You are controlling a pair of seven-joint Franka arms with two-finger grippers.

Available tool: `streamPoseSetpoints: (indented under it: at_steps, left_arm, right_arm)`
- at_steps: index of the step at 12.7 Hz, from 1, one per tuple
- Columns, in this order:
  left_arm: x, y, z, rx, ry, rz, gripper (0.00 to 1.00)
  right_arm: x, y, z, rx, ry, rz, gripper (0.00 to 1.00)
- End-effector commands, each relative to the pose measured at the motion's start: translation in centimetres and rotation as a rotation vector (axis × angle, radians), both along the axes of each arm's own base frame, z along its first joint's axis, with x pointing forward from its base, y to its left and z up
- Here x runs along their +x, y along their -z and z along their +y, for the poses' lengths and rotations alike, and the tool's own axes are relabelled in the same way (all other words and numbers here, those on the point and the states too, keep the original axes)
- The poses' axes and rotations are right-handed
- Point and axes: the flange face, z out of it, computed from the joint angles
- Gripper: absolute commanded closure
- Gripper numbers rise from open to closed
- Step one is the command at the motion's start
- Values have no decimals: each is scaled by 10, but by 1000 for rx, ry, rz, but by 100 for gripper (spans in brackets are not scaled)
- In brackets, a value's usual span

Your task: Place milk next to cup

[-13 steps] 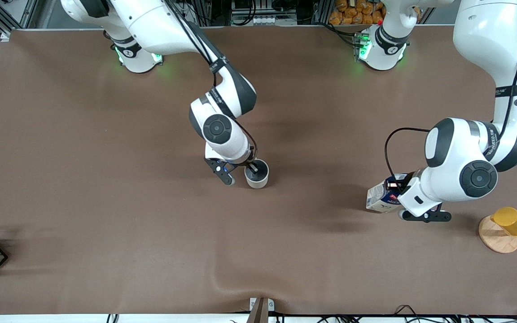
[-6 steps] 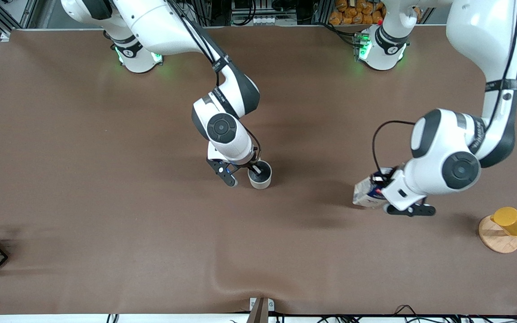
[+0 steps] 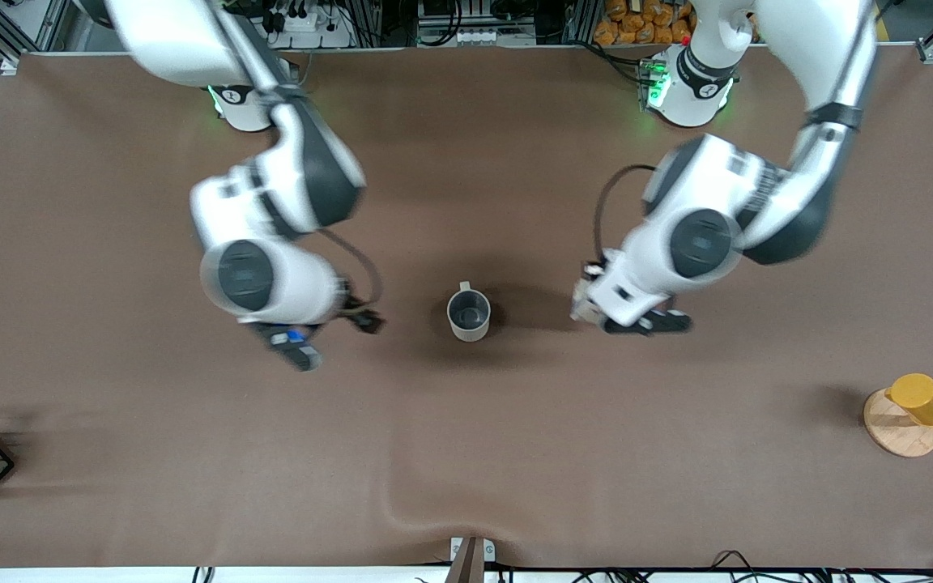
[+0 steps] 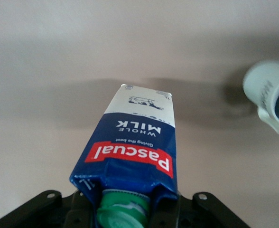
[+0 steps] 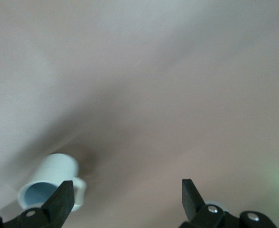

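While cup (image 3: 468, 314) is standing upright on brown bench (image 3: 466, 453), left gripper (image 3: 624, 317) is hanging beside cup, toward left arm's end, jaws pinching milk (image 4: 132, 142) near green cap (image 4: 123, 211), carton tilted above bench. Right gripper (image 3: 329, 336) is hovering beside cup toward right arm's end, jaws spread, gripping nothing. Yellow cup (image 3: 924, 398) is hanging on wooden mug stand, well apart from cup.

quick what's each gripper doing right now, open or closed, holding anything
Left gripper: shut on the milk, up over the table beside the cup.
Right gripper: open, holding nothing, over the table beside the cup.
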Motion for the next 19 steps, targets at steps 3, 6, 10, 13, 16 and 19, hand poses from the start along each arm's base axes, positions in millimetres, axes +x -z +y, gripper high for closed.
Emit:
streamPoseSetpoints:
  at_steps: [3,6,10,13,16,19]
  left_arm:
    - [-77,-5,-97,82,-39,9,100]
    - [-91,6,-151,83,-158,25,100]
    - [-117,24,-199,69,-217,17,100]
    - [-117,45,-215,25,-231,-4,100]
    - [-107,55,-215,-1,-244,-28,100]
    - [-98,57,-208,8,-246,-42,100]
  right_arm:
    - [25,-7,-178,146,-246,35,0]
    - [31,-5,-276,218,-382,-12,0]
    - [24,-24,-343,178,-543,-52,0]
    - [-22,-66,-343,161,-546,-102,0]
    - [-71,-105,-348,127,-547,-193,0]
    - [-85,-138,-351,98,-551,-257,0]
